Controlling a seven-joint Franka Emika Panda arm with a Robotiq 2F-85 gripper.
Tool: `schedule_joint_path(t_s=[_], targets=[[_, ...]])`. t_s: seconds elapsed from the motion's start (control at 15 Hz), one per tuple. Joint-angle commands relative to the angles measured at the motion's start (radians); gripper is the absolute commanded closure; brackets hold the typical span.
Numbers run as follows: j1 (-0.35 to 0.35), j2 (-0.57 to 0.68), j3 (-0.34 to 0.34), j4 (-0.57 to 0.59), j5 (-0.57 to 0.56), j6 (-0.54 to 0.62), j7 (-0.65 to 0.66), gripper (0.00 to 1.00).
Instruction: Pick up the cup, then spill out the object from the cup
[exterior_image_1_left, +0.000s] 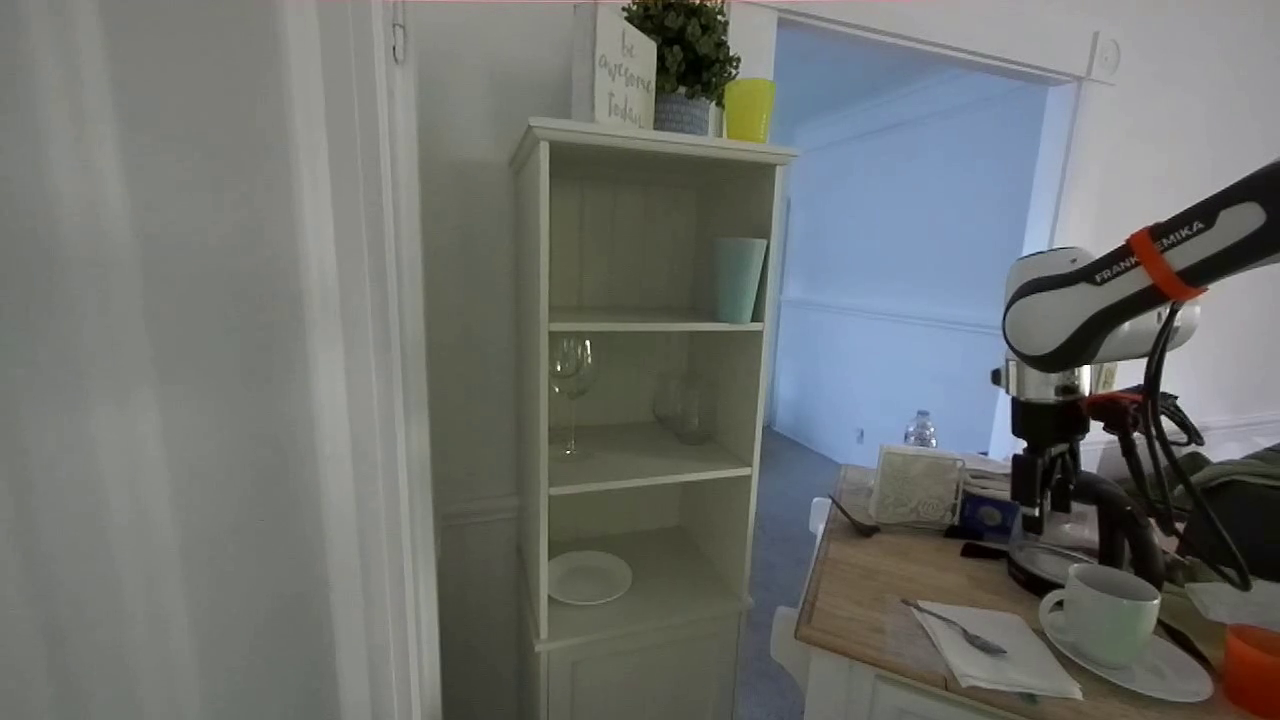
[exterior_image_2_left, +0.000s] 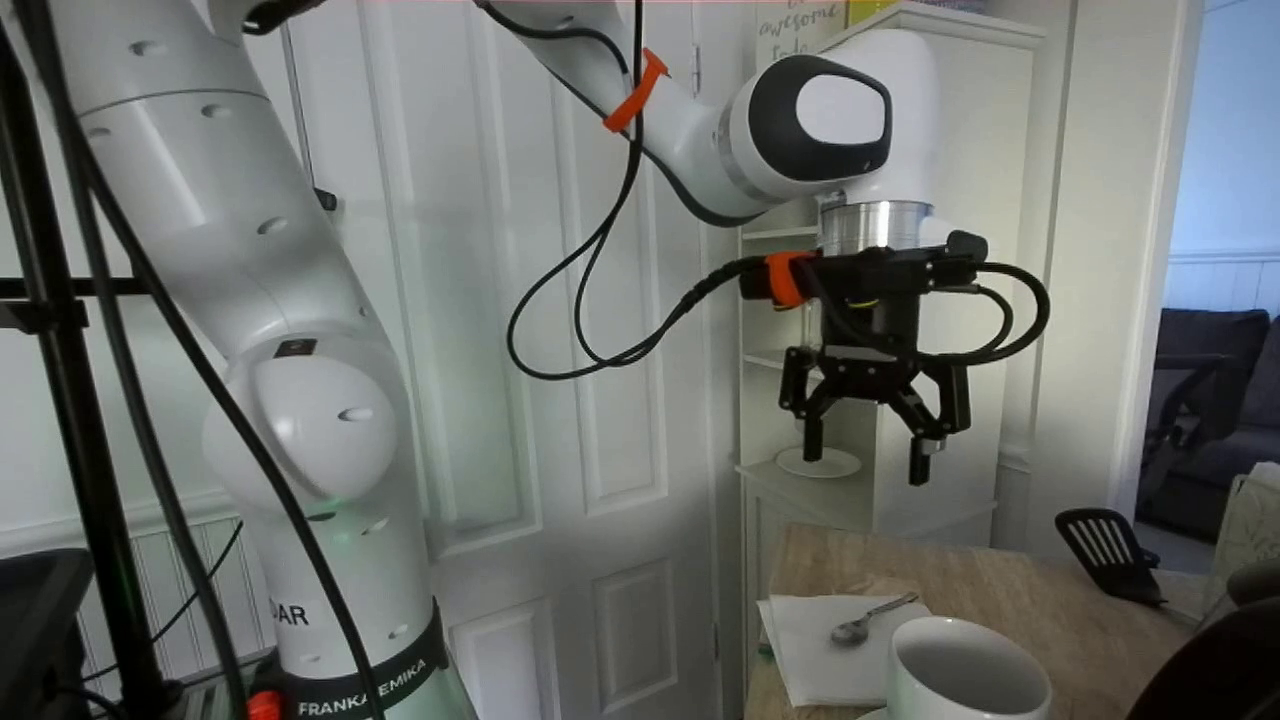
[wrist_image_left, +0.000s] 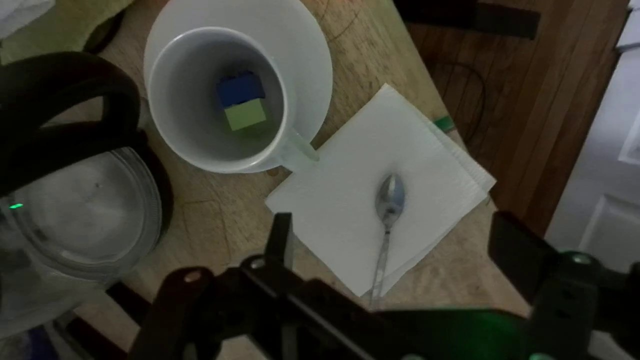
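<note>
Where my gripper (exterior_image_2_left: 868, 470) hangs: apart from the cup (exterior_image_1_left: 1108, 615), fingers spread.
Cup: upright on saucer (wrist_image_left: 312, 75).
Blocks (wrist_image_left: 245, 113) inside: blue, green.

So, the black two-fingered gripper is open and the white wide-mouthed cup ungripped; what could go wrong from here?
The gripper might clip the thick black curved handle, close to the cup in the wrist view.
The cup stands on a flat round white saucer, which could slide if nudged.
The cup holds a blue block and a yellow-green block; tilting while lifting may spill them early.
</note>
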Motion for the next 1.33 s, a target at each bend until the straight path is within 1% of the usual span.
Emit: schedule_joint_path(t_s=[0.0, 0.13, 0.27, 0.53, 0.67, 0.8, 0.87, 1.0, 1.27], targets=[[-0.063, -0.011, 0.042, -0.019, -0.081, 0.064, 0.195, 0.0], [-0.092, -0.011, 0.056, -0.02, -0.119, 0.059, 0.307, 0.0], [-0.115, 0.0, 0.063, -0.009, -0.134, 0.043, 0.41, 0.0], [-0.161, 0.028, 0.056, -0.011, -0.133, 0.063, 0.595, 0.0], [-0.185, 0.063, 0.04, -0.01, -0.115, 0.092, 0.67, 0.0], [-0.21, 0.098, 0.039, 0.006, -0.124, 0.101, 0.764, 0.0], [-0.191, 0.062, 0.041, -0.005, -0.106, 0.071, 0.679, 0.0], [-0.204, 0.087, 0.036, -0.003, -0.107, 0.088, 0.723, 0.0], [-0.204, 0.097, 0.036, 0.002, -0.107, 0.089, 0.742, 0.0]])
